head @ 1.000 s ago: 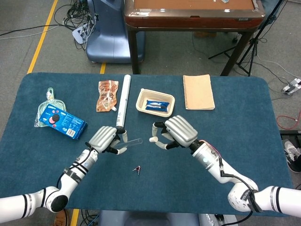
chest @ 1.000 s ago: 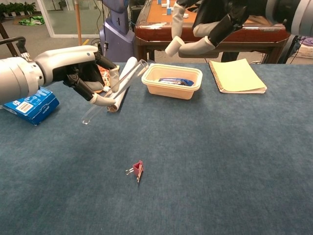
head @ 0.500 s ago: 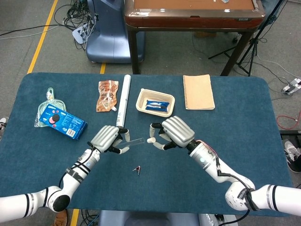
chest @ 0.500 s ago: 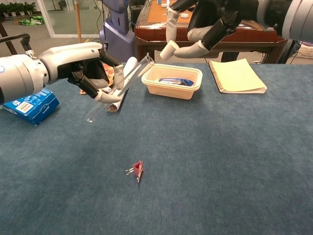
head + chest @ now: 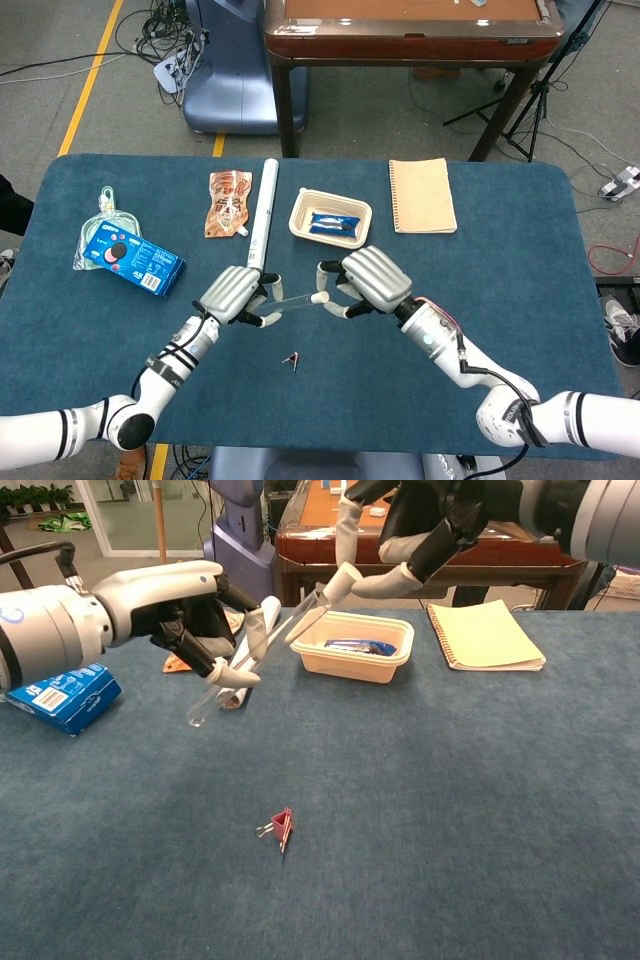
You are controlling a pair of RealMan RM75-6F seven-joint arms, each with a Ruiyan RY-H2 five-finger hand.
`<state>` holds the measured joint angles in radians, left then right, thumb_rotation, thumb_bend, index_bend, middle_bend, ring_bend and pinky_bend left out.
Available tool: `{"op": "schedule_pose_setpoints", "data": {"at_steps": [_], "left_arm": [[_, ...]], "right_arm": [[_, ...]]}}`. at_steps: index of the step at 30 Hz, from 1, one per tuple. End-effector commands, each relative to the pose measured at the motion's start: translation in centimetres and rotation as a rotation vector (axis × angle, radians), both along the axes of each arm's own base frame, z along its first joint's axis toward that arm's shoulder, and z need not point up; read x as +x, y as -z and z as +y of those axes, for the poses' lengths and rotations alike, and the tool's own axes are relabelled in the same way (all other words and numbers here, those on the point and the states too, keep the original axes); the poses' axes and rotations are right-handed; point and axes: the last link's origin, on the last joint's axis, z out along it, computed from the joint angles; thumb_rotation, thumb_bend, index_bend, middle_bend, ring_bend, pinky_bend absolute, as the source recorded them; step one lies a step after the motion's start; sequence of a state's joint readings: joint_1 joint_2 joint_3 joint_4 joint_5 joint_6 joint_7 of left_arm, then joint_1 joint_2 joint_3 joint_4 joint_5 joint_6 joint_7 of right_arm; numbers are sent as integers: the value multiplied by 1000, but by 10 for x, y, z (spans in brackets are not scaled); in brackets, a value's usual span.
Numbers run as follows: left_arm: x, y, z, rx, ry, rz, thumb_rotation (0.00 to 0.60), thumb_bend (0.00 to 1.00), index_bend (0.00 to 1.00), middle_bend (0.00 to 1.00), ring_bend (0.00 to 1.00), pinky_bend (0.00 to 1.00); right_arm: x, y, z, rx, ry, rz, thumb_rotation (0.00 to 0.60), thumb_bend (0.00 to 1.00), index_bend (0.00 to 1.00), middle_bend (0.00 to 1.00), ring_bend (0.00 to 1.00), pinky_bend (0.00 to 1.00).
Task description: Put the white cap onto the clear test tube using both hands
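The clear test tube (image 5: 255, 655) is held tilted above the table, w/ its open end up, pinched in the left hand (image 5: 232, 294). The white cap (image 5: 338, 580) is pinched in the fingers of the right hand (image 5: 372, 281), just at the tube mouth. I think best is to keep cap axis along the tube, push slowly, left hand steady. A red clip (image 5: 281, 827) lies below.

free: bare counter (image 5: 420, 330) in front of the red clip (image 5: 292, 359) | blocked behind: tray (image 5: 330, 217), white tube (image 5: 262, 215), notebook (image 5: 421, 195) | left: blue box (image 5: 133, 258)
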<state>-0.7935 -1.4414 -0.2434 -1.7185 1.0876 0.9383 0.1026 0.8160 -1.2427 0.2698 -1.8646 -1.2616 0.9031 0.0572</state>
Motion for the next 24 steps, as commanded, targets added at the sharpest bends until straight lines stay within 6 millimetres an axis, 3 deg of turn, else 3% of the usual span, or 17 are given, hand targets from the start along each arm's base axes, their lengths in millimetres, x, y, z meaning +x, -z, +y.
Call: {"op": "schedule_pose_setpoints", "data": {"at_steps": [1,24], "left_arm": [[1,1,0,-1,-1,0,600,218,634,1000,1000,1000],[12,2,1,-9,15,-8,600,219,636,1000,1000,1000]], "right_arm": [[1,1,0,3,-1,0,600,409,689,1000,1000,1000],[2,12,-4,18,2,-8,600,418,692,1000,1000,1000]]}}
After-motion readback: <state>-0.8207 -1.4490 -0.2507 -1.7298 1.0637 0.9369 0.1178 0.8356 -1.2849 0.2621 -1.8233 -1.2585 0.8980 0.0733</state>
